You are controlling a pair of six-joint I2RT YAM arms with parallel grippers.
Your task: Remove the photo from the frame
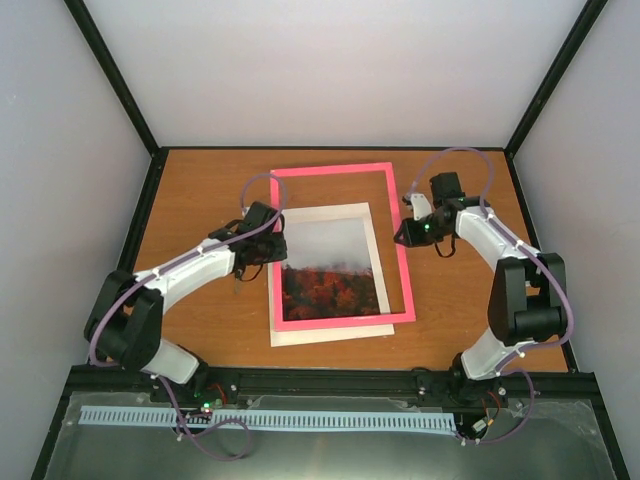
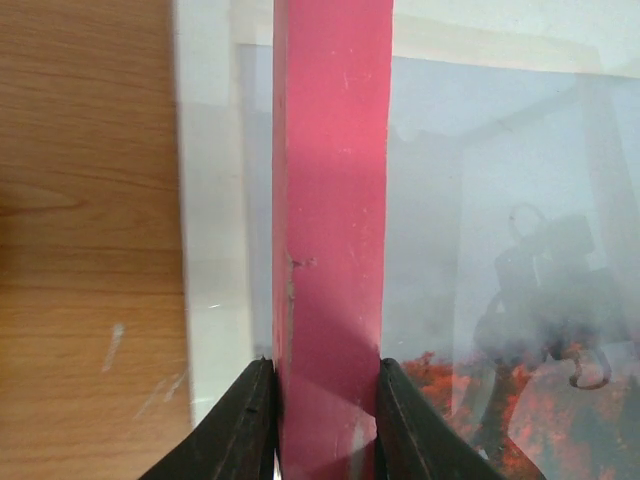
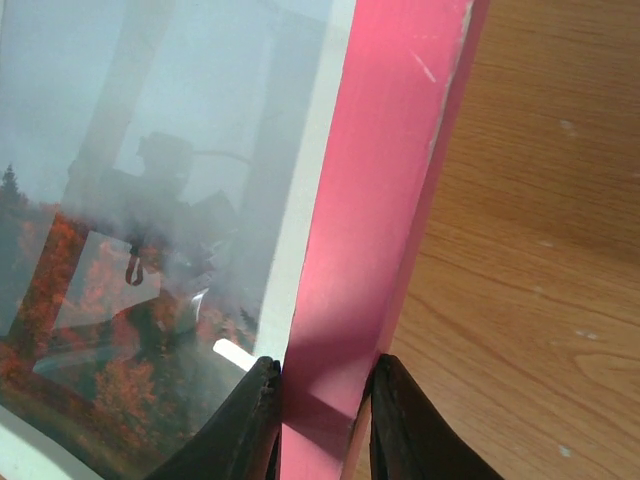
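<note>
The frame (image 1: 330, 171), thin and bright pink, is held up over the middle of the table with both grippers on its long sides. My left gripper (image 1: 273, 238) is shut on the left rail (image 2: 330, 200), one black finger (image 2: 240, 420) on each side of it. My right gripper (image 1: 402, 235) is shut on the right rail (image 3: 380, 180) in the same way. The photo (image 1: 330, 270), grey sky over red-orange trees, shows inside the frame behind reflective glass (image 2: 520, 400). A white mat (image 1: 330, 336) surrounds it and sticks out past the frame's near rail.
The wooden table (image 1: 200, 190) is bounded by black posts and pale walls on three sides. Both arms curve in from the near edge, the left one (image 1: 180, 275) and the right one (image 1: 510, 290). A black rail (image 1: 320, 385) runs along the front.
</note>
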